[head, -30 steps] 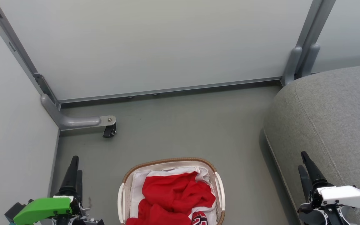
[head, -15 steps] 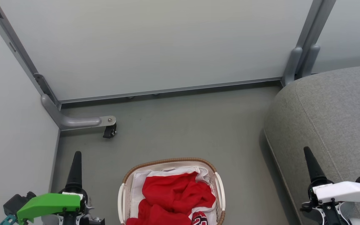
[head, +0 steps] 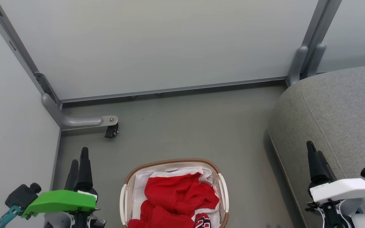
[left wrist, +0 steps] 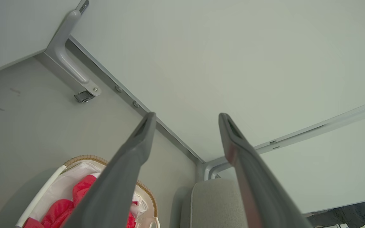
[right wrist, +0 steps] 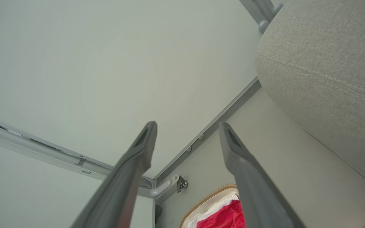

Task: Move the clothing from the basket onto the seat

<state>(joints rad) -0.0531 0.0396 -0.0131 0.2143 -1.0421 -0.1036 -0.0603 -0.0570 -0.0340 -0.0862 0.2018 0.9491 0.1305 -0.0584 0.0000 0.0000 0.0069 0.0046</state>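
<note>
Grey floor, basket of red clothing near centre, seat right, left gripper and right gripper both spread wide, empty

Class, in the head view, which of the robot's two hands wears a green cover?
The left hand, at lower left: it wears the green cover, whereas the right hand wears a white cover.

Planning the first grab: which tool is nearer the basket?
Left. The left tool hangs open just left of the basket; the right tool, also open, is farther off to its right, at the edge of the seat.
</note>
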